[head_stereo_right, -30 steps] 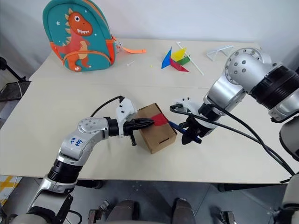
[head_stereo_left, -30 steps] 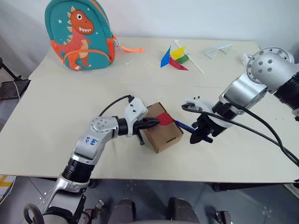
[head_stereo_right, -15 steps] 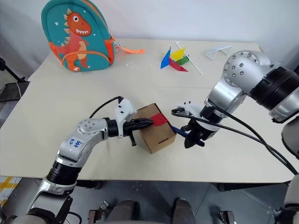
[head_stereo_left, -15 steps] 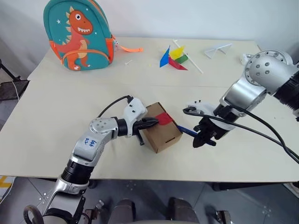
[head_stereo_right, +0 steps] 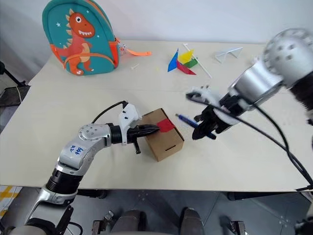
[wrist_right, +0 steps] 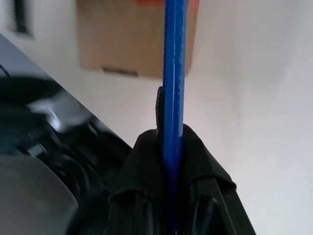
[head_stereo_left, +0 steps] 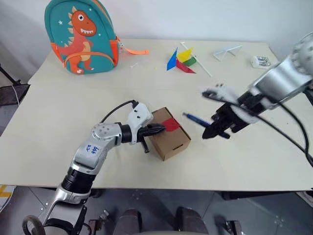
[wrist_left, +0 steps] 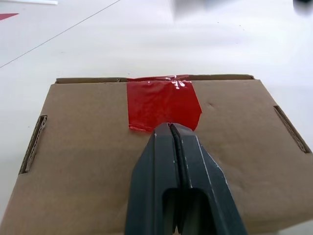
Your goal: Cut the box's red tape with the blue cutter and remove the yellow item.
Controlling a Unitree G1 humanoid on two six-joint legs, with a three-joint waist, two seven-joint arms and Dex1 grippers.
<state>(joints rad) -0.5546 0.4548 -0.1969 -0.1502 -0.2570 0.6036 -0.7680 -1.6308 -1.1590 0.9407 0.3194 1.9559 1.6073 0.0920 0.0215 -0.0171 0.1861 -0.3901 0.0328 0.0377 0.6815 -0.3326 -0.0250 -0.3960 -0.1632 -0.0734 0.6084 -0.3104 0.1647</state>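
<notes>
The brown cardboard box point(head_stereo_left: 169, 140) sits closed near the table's front, with the red tape point(head_stereo_left: 171, 123) across its top seam. My left gripper point(head_stereo_left: 159, 129) is shut, its tips pressed on the box top just at the tape's point(wrist_left: 164, 104) near edge. To the right of the box, my right gripper point(head_stereo_left: 215, 128) hangs above the table, shut on the blue cutter point(head_stereo_left: 195, 119). The cutter's free end points toward the box and stands apart from it. In the right wrist view the cutter point(wrist_right: 174, 73) runs up between the fingers toward the box point(wrist_right: 128, 46). The yellow item is in view.
A dinosaur backpack point(head_stereo_left: 82, 36) stands at the back left. A multicoloured pinwheel point(head_stereo_left: 183, 60), a white folded piece point(head_stereo_left: 228, 52) and a small pale object point(head_stereo_left: 261, 61) lie along the back right. The table's front edge point(head_stereo_left: 161, 188) runs close below the box.
My right gripper has lifted up and away to the right with the cutter, so its tip has left the box. The left gripper and the box have stayed put.
</notes>
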